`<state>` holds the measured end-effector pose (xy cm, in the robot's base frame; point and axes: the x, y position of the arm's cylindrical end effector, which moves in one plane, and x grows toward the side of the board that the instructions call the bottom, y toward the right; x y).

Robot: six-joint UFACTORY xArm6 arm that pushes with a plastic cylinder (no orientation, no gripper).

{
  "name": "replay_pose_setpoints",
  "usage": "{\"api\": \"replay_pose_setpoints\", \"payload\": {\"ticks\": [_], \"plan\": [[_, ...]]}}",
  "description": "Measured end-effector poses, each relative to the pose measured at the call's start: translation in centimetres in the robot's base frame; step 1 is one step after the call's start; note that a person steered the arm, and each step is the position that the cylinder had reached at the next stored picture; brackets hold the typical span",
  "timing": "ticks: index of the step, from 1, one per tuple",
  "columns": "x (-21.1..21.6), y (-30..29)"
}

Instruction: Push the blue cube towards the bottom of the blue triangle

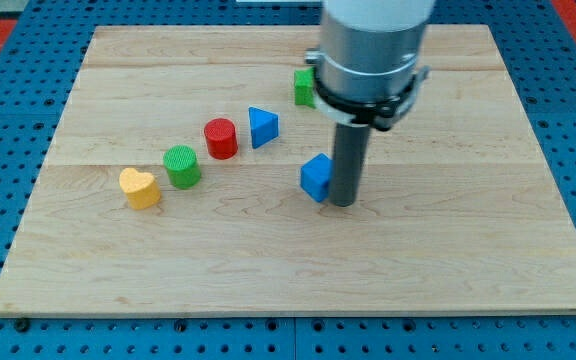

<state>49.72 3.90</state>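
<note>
Item: wooden board [288,290], near edge bare. Blue cube [316,177] mid-board, your tip [343,203] touching its right side; no jaws fitted. Blue triangle [263,127] up-left: push leftward, gently.

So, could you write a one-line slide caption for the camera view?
My tip touches the blue cube from the view's right, below the blue triangle.

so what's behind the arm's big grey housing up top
A green block pokes out at the housing's left edge, shape unclear since most is covered. Lower down, my tip sits against the blue cube's right side.
</note>
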Motion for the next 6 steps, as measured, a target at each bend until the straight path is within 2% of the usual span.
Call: {"api": "replay_pose_setpoints", "payload": {"ticks": [1, 2, 3, 5, 6], "plan": [[-1.9, -3.1], [-2.0, -0.3], [-4.2, 1.0], [-2.5, -5.5], [-3.8, -6.0]]}}
